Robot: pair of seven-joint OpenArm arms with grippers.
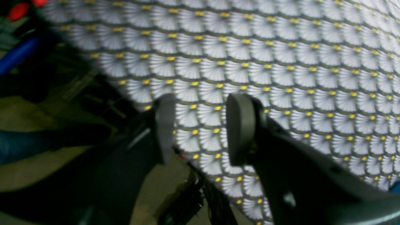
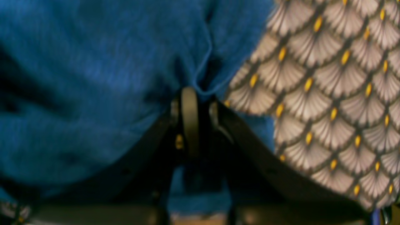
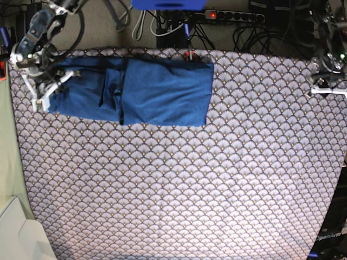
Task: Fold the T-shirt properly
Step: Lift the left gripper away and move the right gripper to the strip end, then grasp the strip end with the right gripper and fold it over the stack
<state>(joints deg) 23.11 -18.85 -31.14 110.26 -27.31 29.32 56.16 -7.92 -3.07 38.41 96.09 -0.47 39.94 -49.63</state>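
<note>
The T-shirt point(image 3: 135, 89) lies as a long band along the table's point(image 3: 179, 184) far edge. Our right gripper point(image 2: 200, 103) has pinched its end hem; our left gripper point(image 1: 200, 128) hovers part-open, empty. Next, we judge, carry that end across.

The base view looks straight down from high above on the whole tablecloth point(image 3: 179, 179). The left wrist view rides behind the left gripper point(image 1: 200, 128), looking close along the cloth's right edge. The right wrist view sits very near behind the right gripper point(image 2: 200, 100), facing the T-shirt point(image 2: 93, 78) at the far left corner, which the base view shares.
</note>
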